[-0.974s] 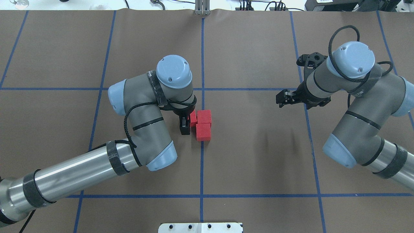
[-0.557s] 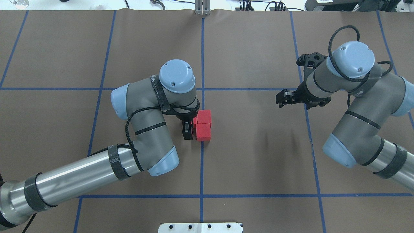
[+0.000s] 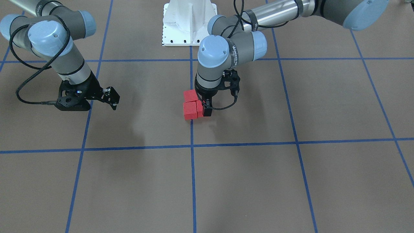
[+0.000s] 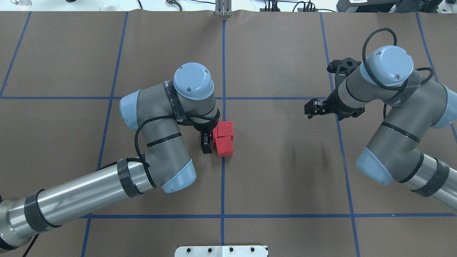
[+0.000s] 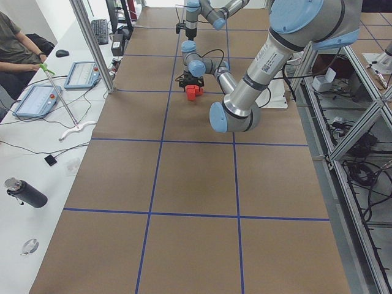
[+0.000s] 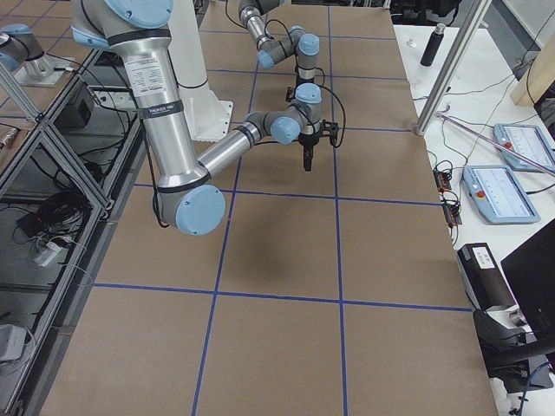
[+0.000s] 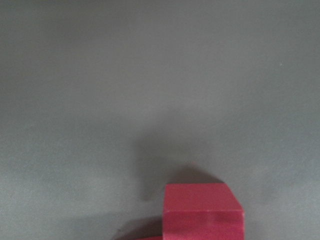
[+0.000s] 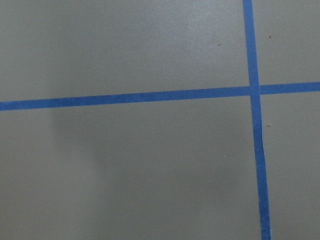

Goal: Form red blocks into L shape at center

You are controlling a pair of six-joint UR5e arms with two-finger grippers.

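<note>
I see open desk [image 4: 285,171] right of the red blocks [image 4: 225,128] mid-frame, third tucked tighter than before; left jaws unreadable, right jaws apart.

Lettering is found in one place only: white capitals are printed on the black band [image 3: 233,53] wrapped round the left arm's wrist joint, above and a little to the right of the red blocks [image 3: 190,109] in the front-facing view. A "W" and an "A" may be made out at its start; the remaining letters are too small and too curved to be read with certainty. A pale label [image 5: 264,60] is carried on the near arm, closer to the camera than the red blocks, and a similar label [image 6: 154,94] is seen in the exterior right view; neither print can be read.
</note>
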